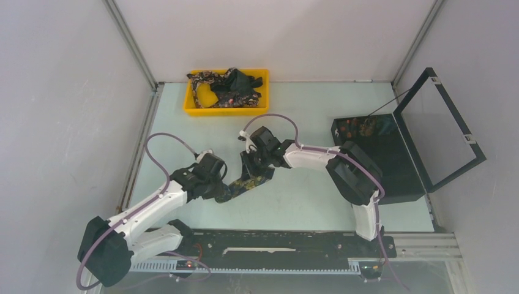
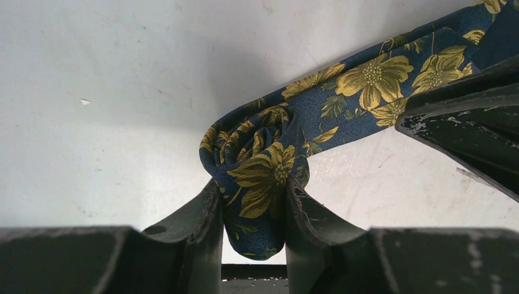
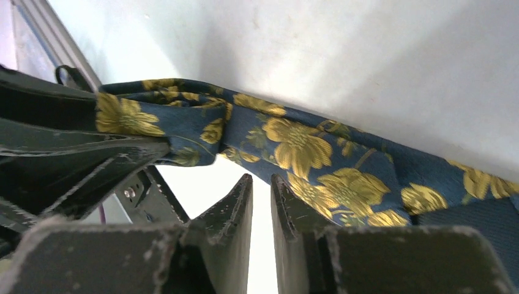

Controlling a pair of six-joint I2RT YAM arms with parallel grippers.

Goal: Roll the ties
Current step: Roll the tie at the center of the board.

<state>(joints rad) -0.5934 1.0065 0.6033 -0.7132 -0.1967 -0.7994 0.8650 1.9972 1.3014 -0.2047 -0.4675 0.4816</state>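
The left gripper (image 2: 254,190) is clamped on the rolled end of a tie (image 2: 367,79), with the coil wedged between its fingers. The tie runs off to the right gripper (image 3: 261,180), whose jaws stand nearly together with a slit of light between. The fabric crosses just past their tips, and I can't tell whether they pinch it. More ties (image 1: 229,89) lie in the tray (image 1: 194,111).

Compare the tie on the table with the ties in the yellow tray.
The tie on the table is stretched along the surface, while the ties in the yellow tray lie in a tangled heap. One end of it is rolled into a coil clamped by the left gripper; the tray ties sit loose and untouched. Both are dark floral-patterned fabric.
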